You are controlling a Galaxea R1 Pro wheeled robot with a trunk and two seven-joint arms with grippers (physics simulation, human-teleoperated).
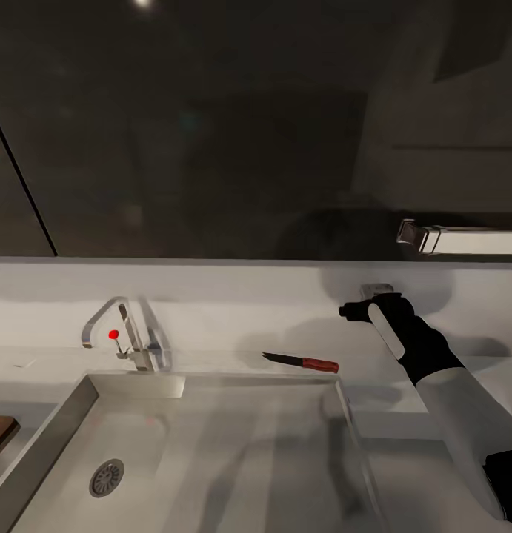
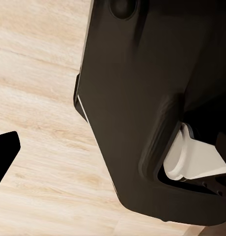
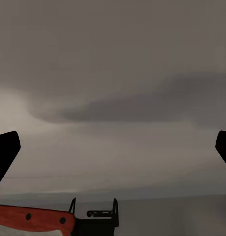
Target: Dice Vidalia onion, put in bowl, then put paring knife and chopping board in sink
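From the head, the paring knife (image 1: 301, 361) lay on the table (image 1: 404, 400) behind the sink (image 1: 211, 444), lengthwise left-right, blade leftward. The right tool (image 1: 347, 311) hovered nearby, its fingers open. The right wrist showed fingertips (image 3: 5, 152) spread wide, empty, the red handle close below. The left tool's state couldn't be told.

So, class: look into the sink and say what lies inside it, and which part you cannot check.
The sink holds only its round drain on bare steel. No onion, knife or board lies in it. Its near end runs out of the head view, so that part stays unchecked.
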